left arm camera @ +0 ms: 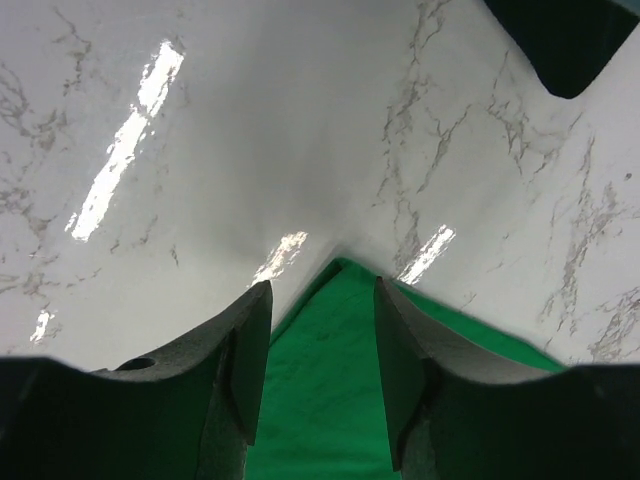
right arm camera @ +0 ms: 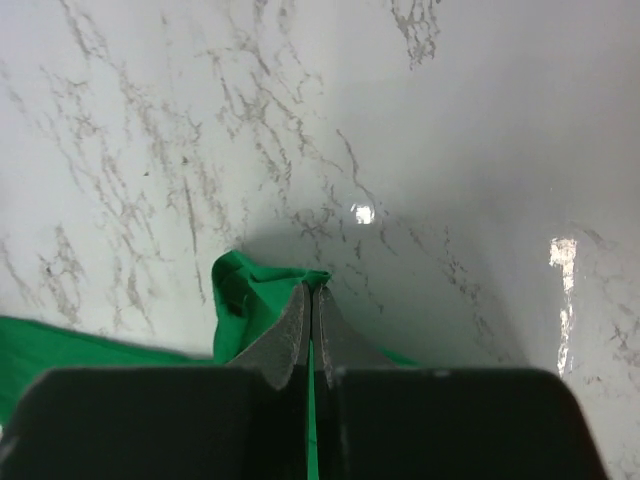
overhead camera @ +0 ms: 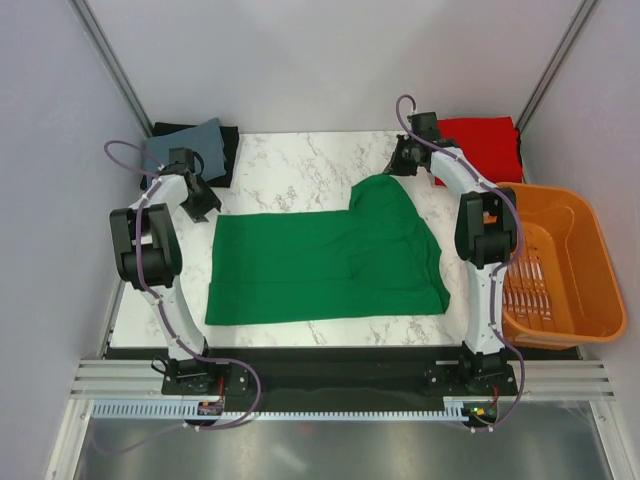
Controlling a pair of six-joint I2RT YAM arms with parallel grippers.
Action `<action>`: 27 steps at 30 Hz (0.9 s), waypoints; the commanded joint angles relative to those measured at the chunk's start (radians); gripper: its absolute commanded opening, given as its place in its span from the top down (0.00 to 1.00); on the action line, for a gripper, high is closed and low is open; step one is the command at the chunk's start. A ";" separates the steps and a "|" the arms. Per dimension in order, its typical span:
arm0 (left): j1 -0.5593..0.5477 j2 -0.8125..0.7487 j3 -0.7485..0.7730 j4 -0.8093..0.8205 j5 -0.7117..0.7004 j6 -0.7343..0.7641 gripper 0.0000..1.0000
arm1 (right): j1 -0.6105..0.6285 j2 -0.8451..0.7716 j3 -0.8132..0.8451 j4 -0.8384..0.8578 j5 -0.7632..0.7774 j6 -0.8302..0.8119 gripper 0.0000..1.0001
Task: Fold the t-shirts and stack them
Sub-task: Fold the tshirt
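Observation:
The bright green t-shirt [overhead camera: 330,262] lies spread flat on the marble table [overhead camera: 290,165], with one part pulled toward the back right. My right gripper [overhead camera: 400,160] is shut on that pulled-up edge; in the right wrist view the closed gripper [right arm camera: 312,292] pinches a bunched fold of green cloth [right arm camera: 245,300] just above the table. My left gripper [overhead camera: 205,205] is open at the shirt's back left corner; in the left wrist view the gripper [left arm camera: 320,290] straddles the green corner [left arm camera: 335,330], which lies flat between the fingers. The bright red t-shirt [overhead camera: 480,140] lies folded at the back right.
An orange slatted basket [overhead camera: 560,265] stands off the table's right side. Dark and grey-blue folded cloths [overhead camera: 195,148] lie at the back left, and a dark corner of them shows in the left wrist view [left arm camera: 565,40]. Grey walls close in both sides.

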 commanded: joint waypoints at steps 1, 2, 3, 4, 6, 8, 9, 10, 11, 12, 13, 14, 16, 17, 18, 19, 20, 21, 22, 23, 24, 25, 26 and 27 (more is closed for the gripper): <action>-0.017 0.013 -0.002 0.055 0.033 0.011 0.47 | 0.001 -0.094 -0.041 0.029 -0.025 0.018 1.00; -0.025 0.016 -0.007 0.065 0.051 0.014 0.46 | 0.003 -0.100 -0.051 0.035 -0.025 0.018 1.00; -0.037 0.018 -0.016 0.081 0.053 0.020 0.46 | 0.003 -0.108 -0.068 0.038 -0.024 0.017 1.00; -0.042 0.019 -0.017 0.085 0.048 0.022 0.46 | 0.001 -0.111 -0.075 0.038 -0.022 0.015 1.00; -0.050 0.022 -0.031 0.092 0.046 0.019 0.46 | 0.003 -0.117 -0.090 0.038 -0.017 0.009 1.00; -0.053 0.025 -0.039 0.095 0.033 0.012 0.47 | 0.003 -0.123 -0.102 0.038 -0.013 0.006 1.00; -0.056 0.027 -0.046 0.097 0.030 0.011 0.47 | 0.003 -0.131 -0.110 0.036 -0.011 0.005 1.00; -0.059 0.028 -0.049 0.095 -0.013 0.009 0.48 | 0.000 -0.134 -0.114 0.038 -0.010 0.003 1.00; -0.062 0.028 -0.054 0.098 -0.029 0.011 0.50 | 0.003 -0.135 -0.118 0.038 -0.010 0.003 1.00; -0.064 0.030 -0.057 0.100 -0.033 0.009 0.50 | 0.001 -0.141 -0.122 0.038 -0.007 0.000 1.00; -0.064 0.033 -0.057 0.098 -0.041 0.009 0.50 | 0.001 -0.141 -0.125 0.036 -0.005 -0.002 1.00; -0.062 0.038 -0.057 0.097 -0.041 0.008 0.52 | 0.001 -0.144 -0.130 0.038 -0.004 -0.002 1.00; -0.062 0.044 -0.057 0.097 -0.049 0.005 0.53 | 0.001 -0.151 -0.136 0.038 -0.004 -0.003 1.00; -0.062 0.047 -0.057 0.097 -0.050 0.005 0.55 | 0.003 -0.151 -0.137 0.038 -0.004 -0.003 1.00; -0.064 0.048 -0.056 0.098 -0.046 0.005 0.56 | 0.003 -0.152 -0.142 0.038 -0.005 -0.003 1.00; -0.065 0.048 -0.056 0.098 -0.046 0.003 0.57 | 0.003 -0.154 -0.144 0.038 -0.005 -0.005 1.00; -0.064 0.051 -0.054 0.097 -0.046 0.005 0.62 | 0.003 -0.154 -0.147 0.036 -0.007 -0.005 1.00; -0.062 0.050 -0.053 0.095 -0.046 0.003 0.64 | 0.001 -0.158 -0.151 0.036 -0.007 -0.005 1.00; -0.064 0.048 -0.053 0.094 -0.044 0.003 0.66 | 0.003 -0.160 -0.154 0.036 -0.010 -0.003 1.00; -0.065 0.047 -0.051 0.092 -0.043 -0.001 0.70 | 0.003 -0.163 -0.156 0.038 -0.013 -0.005 1.00; -0.065 0.039 -0.048 0.086 -0.043 -0.004 0.72 | 0.001 -0.174 -0.163 0.038 -0.016 -0.005 1.00; -0.064 0.035 -0.046 0.086 -0.038 -0.006 0.73 | 0.001 -0.181 -0.168 0.038 -0.017 -0.005 1.00; -0.065 0.030 -0.045 0.082 -0.036 -0.008 0.76 | 0.003 -0.190 -0.173 0.036 -0.020 -0.006 1.00; -0.065 0.019 -0.040 0.075 -0.038 -0.009 0.78 | 0.003 -0.213 -0.186 0.036 -0.022 -0.006 1.00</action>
